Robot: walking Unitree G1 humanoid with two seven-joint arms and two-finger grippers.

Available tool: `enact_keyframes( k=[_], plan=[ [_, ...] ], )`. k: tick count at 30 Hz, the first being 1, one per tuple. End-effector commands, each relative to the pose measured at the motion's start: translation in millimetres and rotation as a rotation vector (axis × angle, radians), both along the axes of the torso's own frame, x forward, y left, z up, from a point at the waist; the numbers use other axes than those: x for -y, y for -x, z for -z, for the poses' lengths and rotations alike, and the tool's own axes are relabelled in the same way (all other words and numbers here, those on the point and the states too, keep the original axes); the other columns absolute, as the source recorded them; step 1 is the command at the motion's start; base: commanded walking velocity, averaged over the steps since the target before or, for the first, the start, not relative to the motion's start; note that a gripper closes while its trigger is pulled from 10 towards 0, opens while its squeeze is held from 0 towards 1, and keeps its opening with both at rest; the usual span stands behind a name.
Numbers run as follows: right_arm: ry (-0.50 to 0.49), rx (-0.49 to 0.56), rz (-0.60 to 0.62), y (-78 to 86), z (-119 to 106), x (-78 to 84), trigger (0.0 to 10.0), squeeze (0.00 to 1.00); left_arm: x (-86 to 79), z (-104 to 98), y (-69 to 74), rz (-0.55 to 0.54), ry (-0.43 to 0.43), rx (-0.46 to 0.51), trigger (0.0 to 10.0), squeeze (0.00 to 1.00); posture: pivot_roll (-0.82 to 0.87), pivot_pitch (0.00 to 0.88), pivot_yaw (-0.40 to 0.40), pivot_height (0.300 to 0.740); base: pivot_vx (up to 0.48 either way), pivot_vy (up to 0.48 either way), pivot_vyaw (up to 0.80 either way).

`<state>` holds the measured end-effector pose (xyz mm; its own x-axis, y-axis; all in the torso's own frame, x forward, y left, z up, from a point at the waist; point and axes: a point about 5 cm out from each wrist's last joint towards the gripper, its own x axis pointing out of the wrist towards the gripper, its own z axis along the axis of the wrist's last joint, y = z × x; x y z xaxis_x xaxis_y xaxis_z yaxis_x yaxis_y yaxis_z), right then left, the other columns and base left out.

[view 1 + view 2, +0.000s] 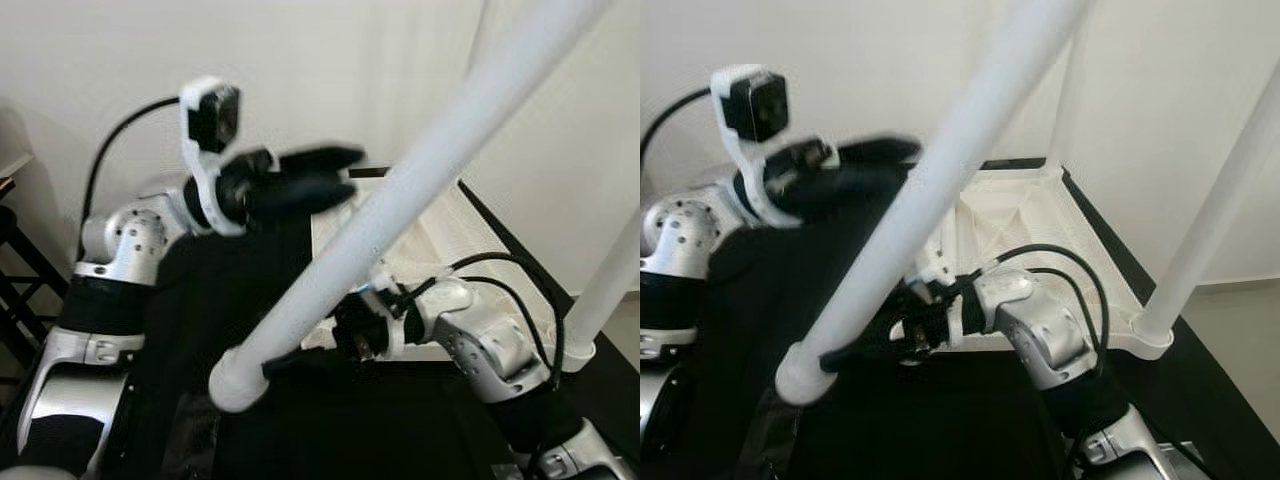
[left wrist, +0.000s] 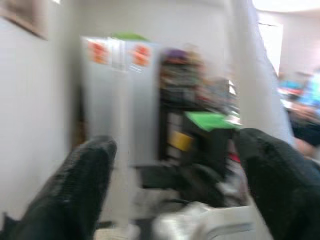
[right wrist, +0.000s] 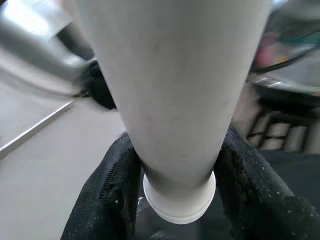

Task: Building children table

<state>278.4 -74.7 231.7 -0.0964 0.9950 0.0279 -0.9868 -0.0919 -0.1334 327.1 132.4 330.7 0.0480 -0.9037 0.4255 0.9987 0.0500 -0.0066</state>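
Observation:
A white table top (image 1: 1040,210) lies upside down on a black surface (image 1: 330,430). From it rise two white legs (image 1: 1220,200) (image 1: 1070,90). A third long white leg (image 1: 400,200) slants across the view, its capped end (image 1: 235,385) low and near me. My right gripper (image 3: 177,200) is shut on this leg just above the cap, also seen from the head as the right gripper (image 1: 875,345). My left gripper (image 1: 335,175) is raised and open beside the leg's middle, with nothing between its fingers (image 2: 75,190).
A white wall stands close behind the table top. A dark stool (image 1: 15,260) is at the far left. The black surface extends toward me under both arms. The upright legs stand on the right side.

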Motion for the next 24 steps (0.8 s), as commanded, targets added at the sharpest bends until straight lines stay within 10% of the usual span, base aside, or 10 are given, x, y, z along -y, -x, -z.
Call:
enact_keyframes(
  k=[1, 8, 23, 24],
  plan=[
    [-0.025, 0.007, 0.046, -3.0, -1.2, 3.8, 0.0, 0.00, -10.8, -2.5, -4.8, -0.084, 0.017, 0.002, 10.0, 1.00, -0.05, 0.000, 0.041, 0.740, 0.000, 0.000, 0.00],
    [-0.101, -0.010, 0.234, -17.2, -4.2, 23.9, 0.0, 0.00, -60.2, 25.5, -17.4, -0.416, 0.111, -0.114, 10.0, 1.00, -0.05, 0.000, 0.032, 0.740, 0.000, 0.000, 0.00],
    [-0.041, 0.002, 0.544, -46.3, 5.1, 24.9, 0.0, 0.00, -21.2, 32.7, -4.0, -0.542, -0.103, 0.138, 10.0, 1.00, -0.04, 0.000, 0.024, 0.740, 0.000, 0.000, 0.00],
    [-0.035, -0.011, 0.620, -53.2, 5.8, 26.0, 0.0, 0.00, -9.4, 28.8, 4.2, -0.493, -0.122, 0.188, 10.0, 0.31, -0.05, 0.000, 0.024, 0.740, 0.000, 0.000, 0.00]
  ],
)
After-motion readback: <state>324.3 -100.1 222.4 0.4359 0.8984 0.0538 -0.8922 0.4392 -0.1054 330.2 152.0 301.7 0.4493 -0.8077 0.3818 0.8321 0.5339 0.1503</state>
